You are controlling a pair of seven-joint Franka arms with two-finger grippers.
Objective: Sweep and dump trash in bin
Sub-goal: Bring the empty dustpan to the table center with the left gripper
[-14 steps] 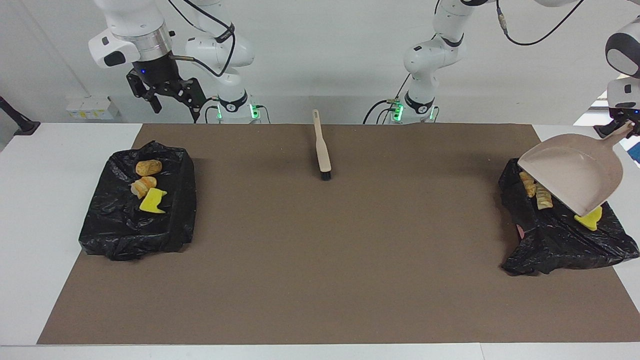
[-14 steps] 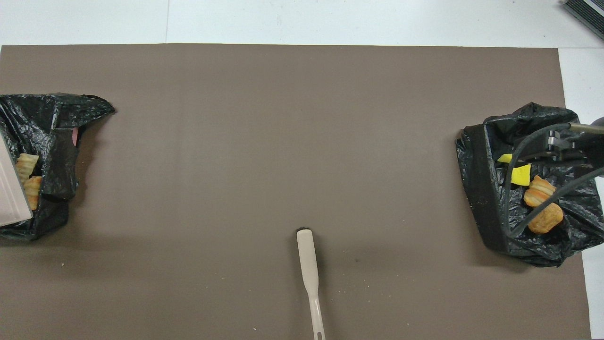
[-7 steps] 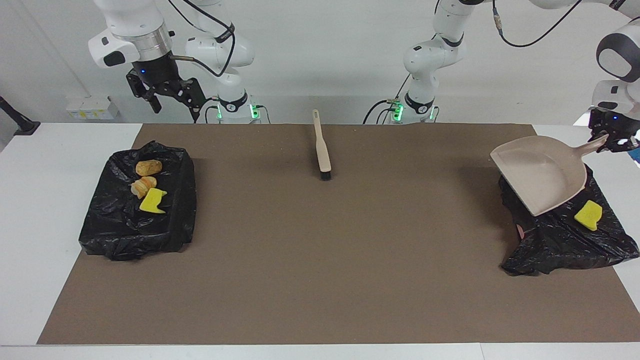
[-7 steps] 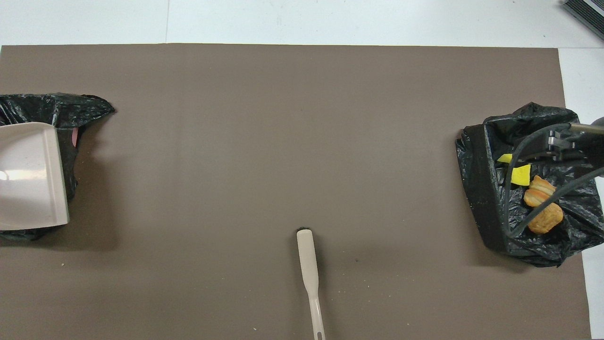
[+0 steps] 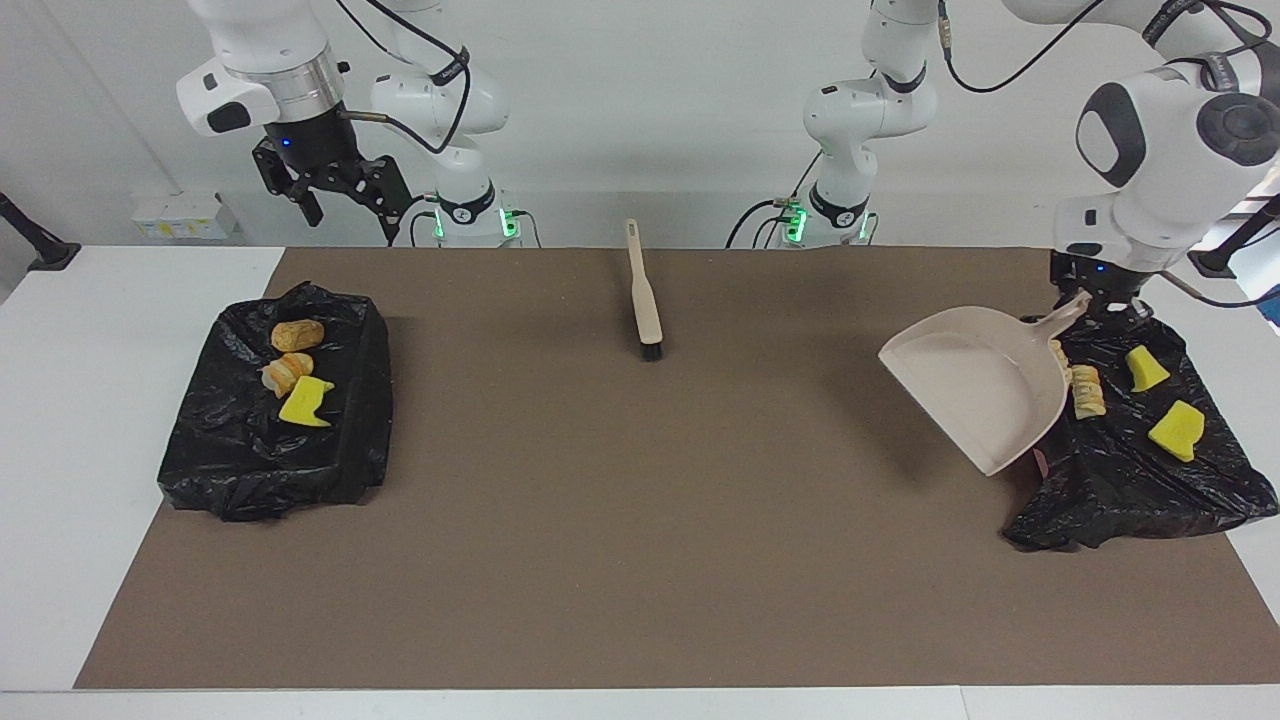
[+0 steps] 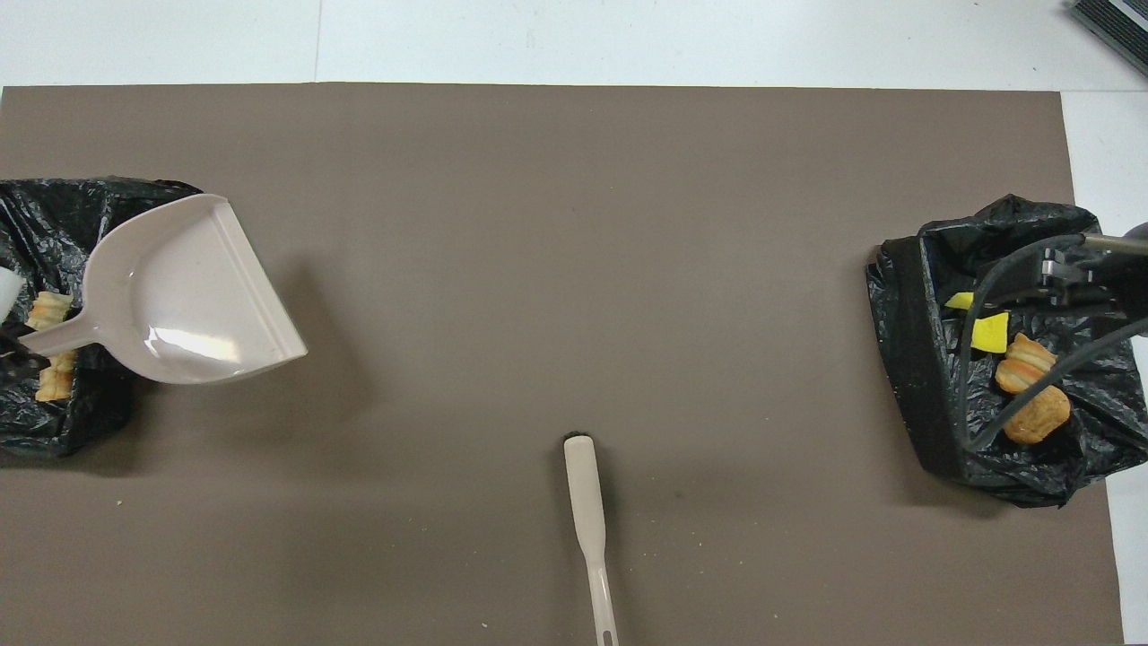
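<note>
1. The trash sits in two bins, one at each end of the table. In the black-bagged bin at the left arm's end (image 5: 1130,470) lie two bright yellow chunks (image 5: 1177,430) and a pair of pale ridged lumps (image 5: 1086,390), the lumps close against the dustpan's edge.
2. In the black-bagged bin at the right arm's end (image 5: 250,470) lie a brown roll-like lump (image 5: 297,334), a pale layered lump (image 5: 286,372) touching it or nearly so, and a yellow chunk (image 5: 304,402) just beside that.
3. The left gripper (image 5: 1098,298) is clamped on the handle of the beige dustpan (image 5: 975,385), up over the bin at its own end. The pan is tilted, hanging over the mat beside that bin, and looks bare inside.
4. The right gripper (image 5: 345,205) hangs in the air over the bin at its end, fingers spread apart, holding nothing.
5. A beige hand brush (image 5: 642,292) lies flat mid-table, black bristles pointing away from the robots.
6. Everything rests on a brown mat (image 5: 640,560) covering most of a white table (image 5: 90,400). A few pale crumbs dot the mat near the brush.
7. The wall past the robots is plain white, and green lights glow at both arm bases.
8. I can read no writing or labels anywhere.
</note>
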